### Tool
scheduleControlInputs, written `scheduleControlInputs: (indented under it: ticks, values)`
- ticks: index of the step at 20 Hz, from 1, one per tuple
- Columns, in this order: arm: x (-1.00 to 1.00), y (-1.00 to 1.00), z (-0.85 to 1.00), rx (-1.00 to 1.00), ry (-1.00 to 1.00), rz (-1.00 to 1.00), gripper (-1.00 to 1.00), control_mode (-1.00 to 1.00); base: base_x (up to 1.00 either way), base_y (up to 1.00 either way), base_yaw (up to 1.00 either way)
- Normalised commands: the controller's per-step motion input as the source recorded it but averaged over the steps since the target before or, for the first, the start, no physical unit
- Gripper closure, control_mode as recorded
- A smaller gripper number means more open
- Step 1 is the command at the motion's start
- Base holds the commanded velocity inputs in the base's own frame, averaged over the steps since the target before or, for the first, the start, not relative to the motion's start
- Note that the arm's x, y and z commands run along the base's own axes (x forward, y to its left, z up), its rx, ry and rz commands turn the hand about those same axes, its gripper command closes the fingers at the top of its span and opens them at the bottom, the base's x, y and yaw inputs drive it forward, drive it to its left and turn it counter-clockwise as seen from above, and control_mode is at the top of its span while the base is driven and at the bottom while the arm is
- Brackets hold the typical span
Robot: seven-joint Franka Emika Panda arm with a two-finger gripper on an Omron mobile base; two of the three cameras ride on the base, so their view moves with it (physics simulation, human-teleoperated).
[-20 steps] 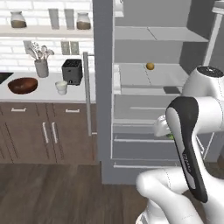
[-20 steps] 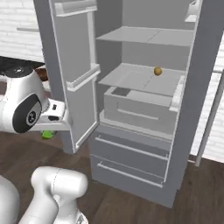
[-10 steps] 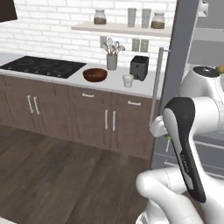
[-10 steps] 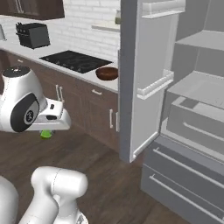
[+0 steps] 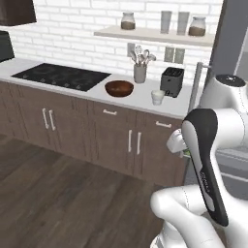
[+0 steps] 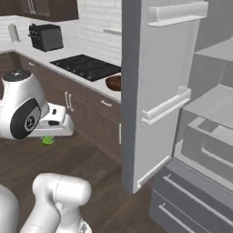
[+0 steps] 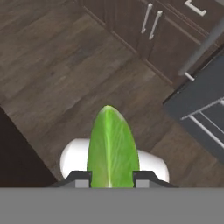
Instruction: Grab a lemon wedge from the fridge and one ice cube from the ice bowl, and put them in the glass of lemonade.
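Note:
My gripper (image 7: 111, 180) is shut on the lemon wedge (image 7: 112, 144), a yellow-green slice standing up between the two fingertips over the wooden floor. From the right base view the gripper (image 6: 48, 136) hangs low at the left with the wedge (image 6: 48, 140) under it. The dark wooden ice bowl (image 5: 119, 88) sits on the counter left of the small pale glass of lemonade (image 5: 158, 97). The bowl (image 6: 113, 83) also peeks out behind the open door of the grey fridge (image 6: 154, 91), whose shelves and drawers show at the right.
A black toaster (image 5: 172, 81) and a grey utensil holder (image 5: 140, 72) stand behind the cup. A black cooktop (image 5: 63, 76) lies left of the bowl. Jars line the shelf (image 5: 160, 34) above. Brown cabinets (image 5: 121, 140) run under the counter, with wooden floor in front.
The whole picture has swung from the fridge interior towards the counter, so the base has moved. The wedge stays held in the gripper throughout.

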Motion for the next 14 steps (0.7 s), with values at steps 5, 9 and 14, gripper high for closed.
scheduleControlInputs:
  ticks: [5,9,14]
  values:
    - [0.0,0.0,0.0,0.0,0.0,0.0,1.0,1.0,0.88,-0.23,0.25]
    - [0.0,0.0,0.0,0.0,0.0,0.0,1.0,1.0,0.94,0.58,-0.1]
    - [0.0,0.0,0.0,0.0,0.0,0.0,1.0,1.0,0.71,1.0,-0.45]
